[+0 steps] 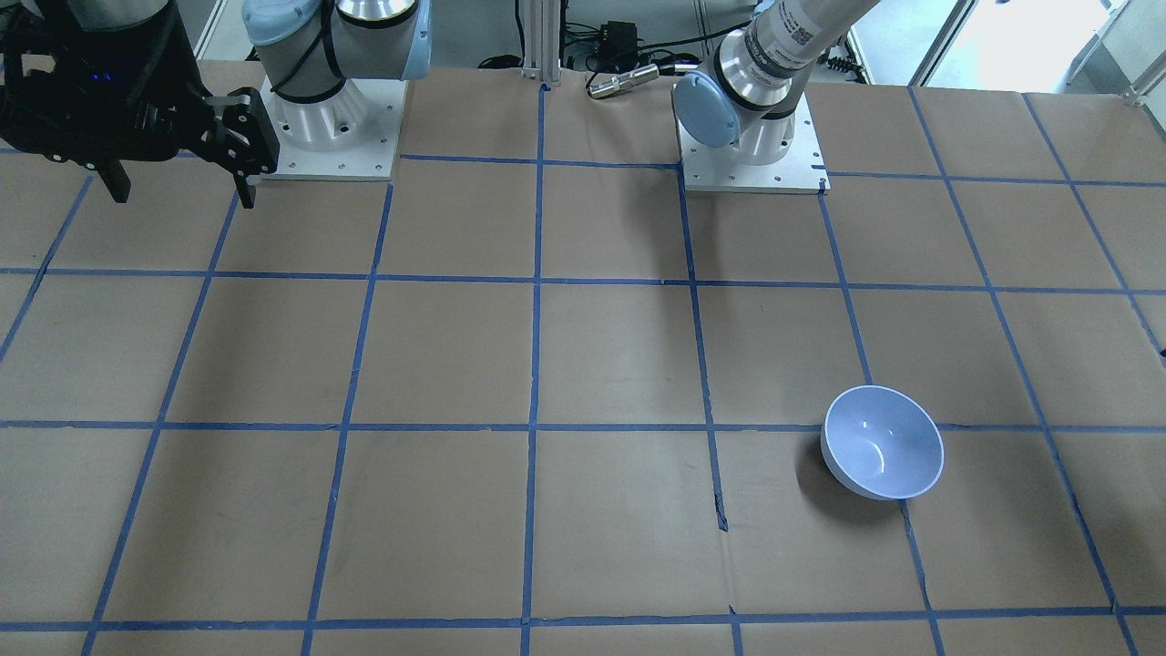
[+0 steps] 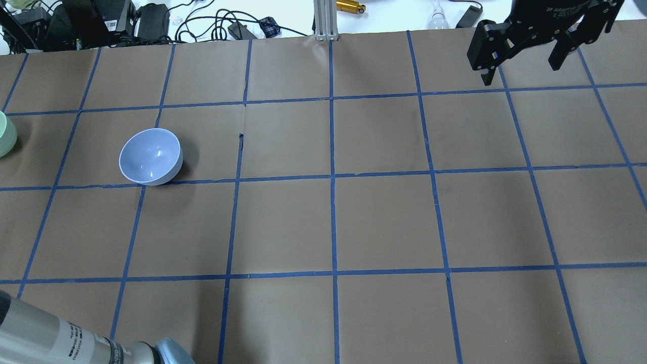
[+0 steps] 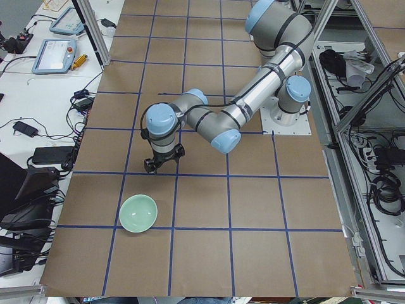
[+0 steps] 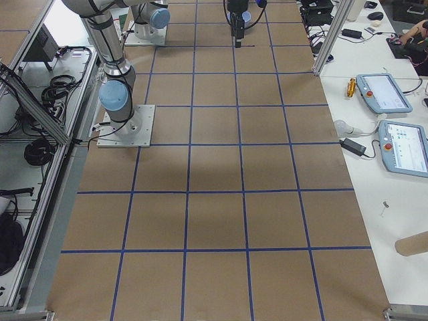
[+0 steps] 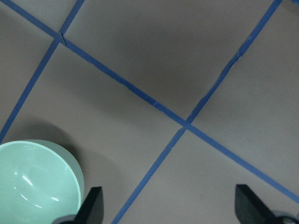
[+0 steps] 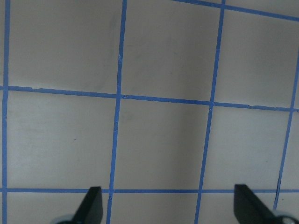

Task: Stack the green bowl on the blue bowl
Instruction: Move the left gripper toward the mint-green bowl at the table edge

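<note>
judging from where things lie, i'd say the job is at its first step, the approach to the pick: the green bowl [image 3: 138, 213] sits upright on the surface [image 2: 384, 217] close to the edge at the robot's left end, toward the operators' side, and nothing has hold of it. the blue bowl [image 2: 150, 155] stands upright and empty farther in from that same edge, apart from the green one, so no stacking has been done. the left end effector [image 5: 170, 206] hangs above the surface near the green bowl, offset to one side of it; in the left wrist view its fingers [image 5: 92, 204] are spread wide with only bare surface and tape between them, and the bowl's rim shows just beside one finger, not between the two. my next move, as i see it, calls for shifting over the green rim, coming down so one finger goes inside and one outside the wall, then closing. the right end effector [image 2: 520, 71] is parked high over the table, jaws wide apart too, holding and touching nothing.
</note>
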### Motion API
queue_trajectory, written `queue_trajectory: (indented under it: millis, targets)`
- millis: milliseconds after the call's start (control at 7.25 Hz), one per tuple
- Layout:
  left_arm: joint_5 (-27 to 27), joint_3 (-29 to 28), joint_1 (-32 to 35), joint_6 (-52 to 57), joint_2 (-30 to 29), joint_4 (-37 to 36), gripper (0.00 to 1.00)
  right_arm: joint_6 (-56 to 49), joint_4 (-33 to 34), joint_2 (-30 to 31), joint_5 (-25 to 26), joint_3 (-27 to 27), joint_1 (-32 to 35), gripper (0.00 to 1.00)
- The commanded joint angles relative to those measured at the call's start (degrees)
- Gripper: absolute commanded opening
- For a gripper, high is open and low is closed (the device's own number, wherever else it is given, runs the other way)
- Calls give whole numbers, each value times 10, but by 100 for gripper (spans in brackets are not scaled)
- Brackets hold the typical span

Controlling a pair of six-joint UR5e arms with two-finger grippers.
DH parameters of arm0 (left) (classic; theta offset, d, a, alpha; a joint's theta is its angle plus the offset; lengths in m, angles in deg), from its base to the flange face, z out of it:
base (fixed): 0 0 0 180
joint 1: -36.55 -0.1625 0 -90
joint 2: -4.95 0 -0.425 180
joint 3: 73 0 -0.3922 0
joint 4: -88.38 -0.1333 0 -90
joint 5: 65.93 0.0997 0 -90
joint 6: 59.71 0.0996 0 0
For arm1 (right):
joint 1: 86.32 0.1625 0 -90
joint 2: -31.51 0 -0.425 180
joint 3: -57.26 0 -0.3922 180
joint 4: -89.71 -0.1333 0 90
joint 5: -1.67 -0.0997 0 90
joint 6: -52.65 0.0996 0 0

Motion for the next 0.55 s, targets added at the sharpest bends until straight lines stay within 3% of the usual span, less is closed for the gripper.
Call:
queue_trajectory:
  millis: [0, 414]
  targets:
    - [-4, -30, -34, 96, -55, -9, 100, 0, 0, 0, 0, 0, 0, 100]
    - [-8, -84, -42, 163, -134, -65, 100, 0, 0, 0, 0, 0, 0, 100]
